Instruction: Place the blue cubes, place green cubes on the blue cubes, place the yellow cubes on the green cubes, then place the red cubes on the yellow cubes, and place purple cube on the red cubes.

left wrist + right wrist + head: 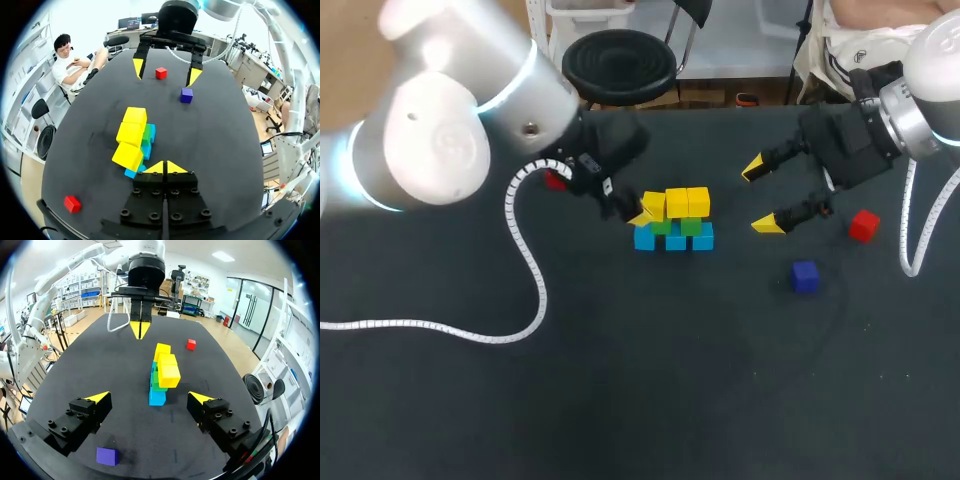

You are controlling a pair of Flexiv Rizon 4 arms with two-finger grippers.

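Two pincers, opposite states. Our left gripper point(638, 216) has its yellow tips pressed together with nothing between them. It sits just beside the stack's end; we cannot tell whether it touches. Our left arm comes in low from the left, with its white cable point(525, 260) looping on the table point(620, 400). Our right gripper point(762, 195) is spread wide and empty, fingers pointing at the stack, apart from it.

Stack: three blue cubes point(675, 241) at the bottom, two green cubes point(691, 226) on them, three yellow cubes point(677, 202) on top. One red cube point(863, 225) lies by the right gripper and a second red cube point(556, 180) by the left. The purple cube point(805, 276) is loose near the right gripper.
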